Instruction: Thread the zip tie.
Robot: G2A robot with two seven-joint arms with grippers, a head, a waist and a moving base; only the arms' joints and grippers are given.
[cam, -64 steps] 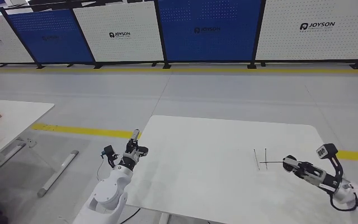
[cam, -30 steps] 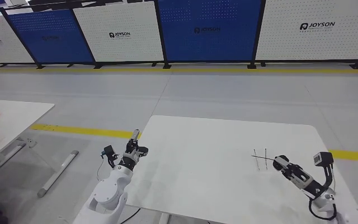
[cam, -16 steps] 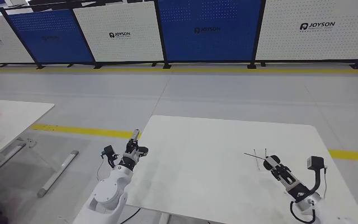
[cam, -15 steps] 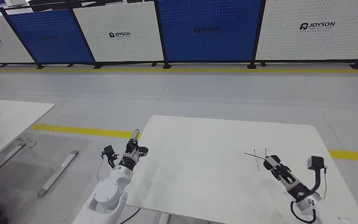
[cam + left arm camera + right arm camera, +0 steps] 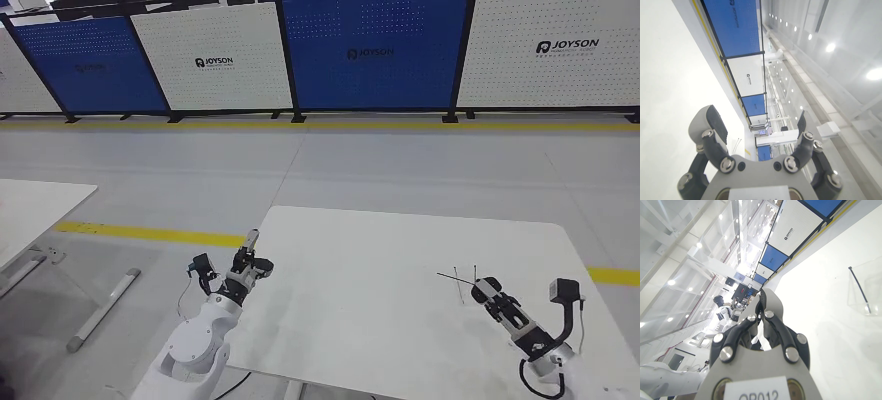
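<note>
Closest to us, our right gripper (image 5: 477, 286) has its jaws pressed together on a thin black zip tie (image 5: 447, 276), which sticks out past its tips over the white table (image 5: 380, 310). Just beside those tips, two more zip ties (image 5: 474, 271) sit side by side, and from the right wrist we see one leaning inside a clear holder (image 5: 874, 289). Well apart from it, across the table, our left gripper (image 5: 249, 246) hangs at the table's edge, its fingers spread wide.

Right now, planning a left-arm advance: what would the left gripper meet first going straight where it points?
The way looks free: the open left gripper aims over the table. Far off, the zip ties sit near that line, though depth is unclear.
</note>
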